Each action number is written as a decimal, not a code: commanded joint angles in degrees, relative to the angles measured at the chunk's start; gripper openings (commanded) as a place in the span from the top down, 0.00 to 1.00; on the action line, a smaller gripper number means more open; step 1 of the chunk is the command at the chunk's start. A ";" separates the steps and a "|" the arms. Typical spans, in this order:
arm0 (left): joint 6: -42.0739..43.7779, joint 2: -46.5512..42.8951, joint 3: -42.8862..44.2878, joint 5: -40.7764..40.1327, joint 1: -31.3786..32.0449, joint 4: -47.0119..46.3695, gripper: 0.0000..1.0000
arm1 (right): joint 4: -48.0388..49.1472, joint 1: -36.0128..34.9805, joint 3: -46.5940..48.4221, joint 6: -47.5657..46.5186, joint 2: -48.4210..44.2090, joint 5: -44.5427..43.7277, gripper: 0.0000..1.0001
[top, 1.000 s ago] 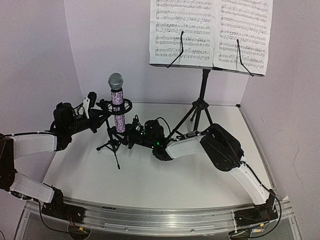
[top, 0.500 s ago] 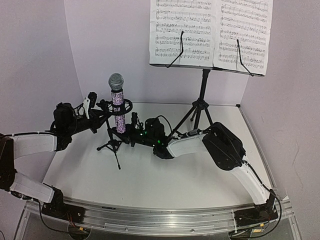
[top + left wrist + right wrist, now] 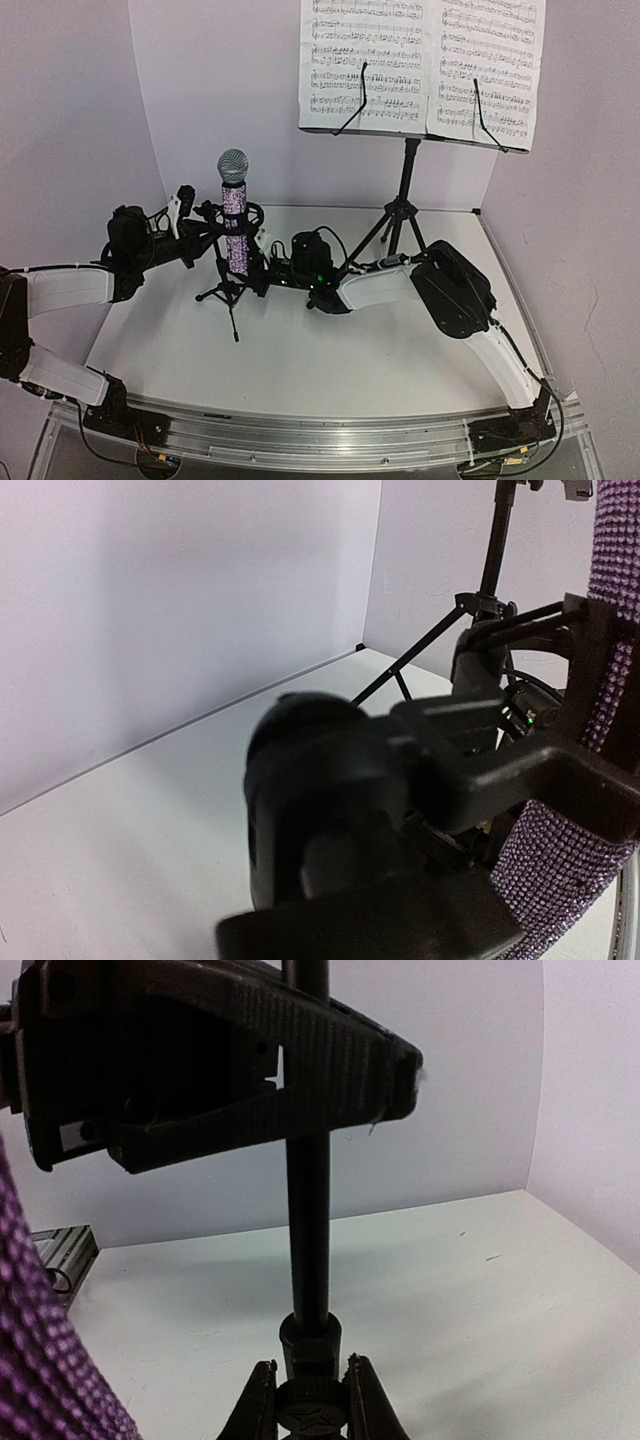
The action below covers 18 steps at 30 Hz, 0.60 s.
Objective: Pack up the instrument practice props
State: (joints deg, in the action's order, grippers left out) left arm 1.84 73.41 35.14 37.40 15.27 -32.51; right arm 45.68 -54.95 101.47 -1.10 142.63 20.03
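the right claw (image 3: 398, 1088) is lying low in the middle of the frame, its two ribbed black fingers slightly open. the thin pole of the small black tripod mic stand (image 3: 308, 1240) is between them. just to the left of that claw, the glittery purple-silver microphone with the grey mesh head (image 3: 236, 225) is standing upright in the stand's clip. the left claw (image 3: 203, 228) is reaching in from the left edge to the clip at the microphone's side. its own camera is giving only a dark blur of clip and knob, so i cannot tell whether it is spread or pinching.

further back, in the upper right, the white sheet-music pages (image 3: 420, 65) are sitting on the tall black tripod music stand (image 3: 407, 180), its legs splayed on the white table (image 3: 300, 370).

to my eye, nothing is packed yet. the arms seem to be working on freeing the microphone, with both stands and the pages left.
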 commanded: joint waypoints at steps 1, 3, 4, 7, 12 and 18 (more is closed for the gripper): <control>0.40 0.40 -1.53 -0.01 -0.19 0.07 1.00 | 0.55 -0.95 1.06 -5.89 0.19 2.12 0.75; 0.64 0.81 -2.54 0.10 -0.20 -0.04 1.00 | 0.91 -0.95 0.20 -4.21 -0.27 1.89 0.60; 0.84 1.04 -3.01 0.21 -0.22 -0.13 1.00 | 1.08 -0.99 -0.25 -3.59 -0.66 1.60 0.56; 1.96 1.96 -4.40 0.69 -0.23 0.45 1.00 | 1.76 -1.07 -2.25 -1.83 -2.01 0.61 0.35; 4.77 4.50 -6.24 0.59 -0.74 2.06 1.00 | 2.34 -1.38 -6.93 0.07 -4.21 0.61 0.13; 4.87 6.71 -4.73 1.51 -2.55 2.52 1.00 | 3.69 -2.31 -14.32 5.53 -7.20 0.42 0.09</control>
State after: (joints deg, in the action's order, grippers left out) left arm 6.72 77.58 30.94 40.38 14.33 -37.04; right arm 46.32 -55.92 90.61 0.42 141.38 19.72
